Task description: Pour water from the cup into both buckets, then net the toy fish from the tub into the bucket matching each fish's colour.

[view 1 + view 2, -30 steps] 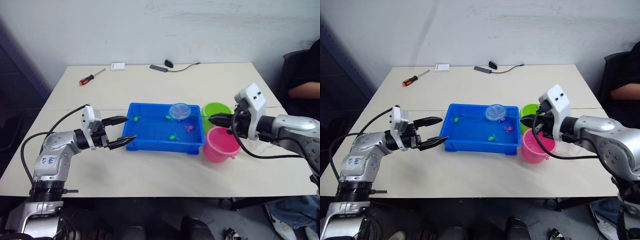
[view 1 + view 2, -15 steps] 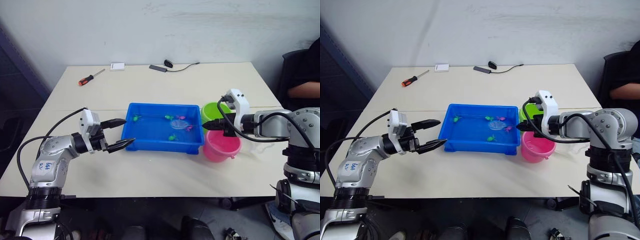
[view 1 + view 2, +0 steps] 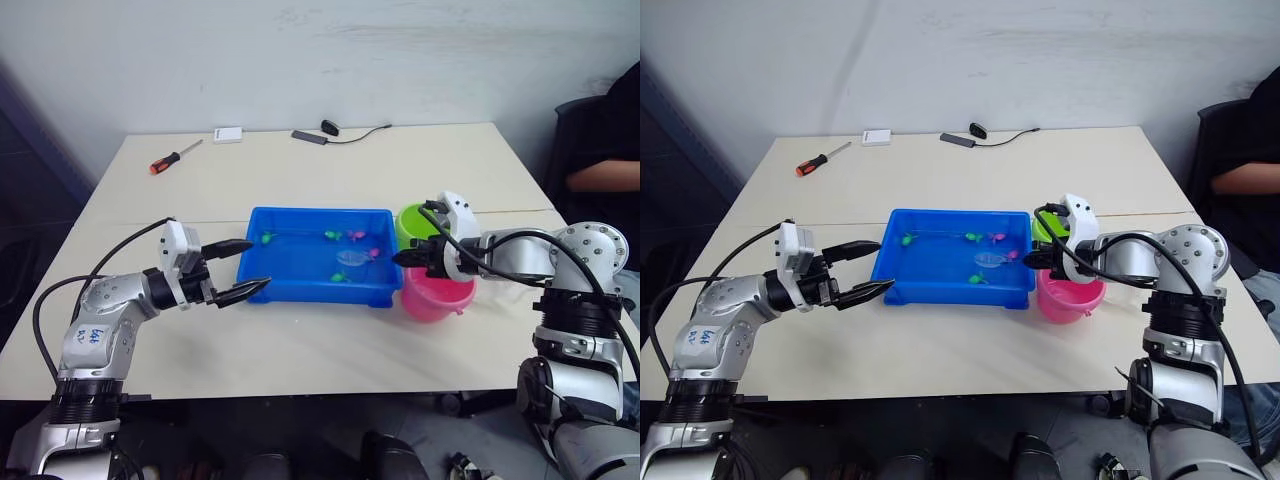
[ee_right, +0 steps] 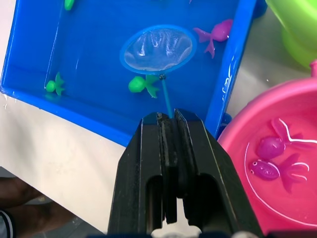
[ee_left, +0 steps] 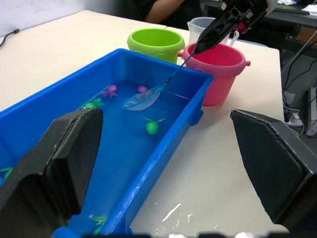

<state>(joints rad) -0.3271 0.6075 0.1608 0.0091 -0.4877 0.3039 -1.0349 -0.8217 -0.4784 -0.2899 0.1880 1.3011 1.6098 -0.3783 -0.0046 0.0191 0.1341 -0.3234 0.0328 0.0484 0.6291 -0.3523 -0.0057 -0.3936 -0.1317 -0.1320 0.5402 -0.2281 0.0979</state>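
The blue tub [image 3: 310, 292] holds water and several small green and pink toy fish. My right gripper [image 3: 405, 256] is shut on the net's thin handle, above the gap between the tub and the pink bucket [image 3: 430, 303]. The net's hoop [image 4: 157, 48] is dipped in the tub beside a green fish [image 4: 140, 84], with a pink fish [image 4: 214, 34] close by. Two pink fish [image 4: 270, 148] lie in the pink bucket. The green bucket [image 3: 415, 215] stands behind it. The clear cup [image 5: 203, 25] is to the right of the buckets. My left gripper [image 3: 258, 263] is open at the tub's left end.
A red-handled screwdriver [image 3: 165, 160], a small white box [image 3: 227, 134] and a black cable [image 3: 340, 133] lie at the table's far side. A person [image 3: 610, 150] sits at the right. A little water [image 5: 171, 213] glistens on the table by the tub.
The net has come down from above the tub's far side into the water near the tub's right end. My right gripper moved lower and nearer the tub. The left arm barely moved.
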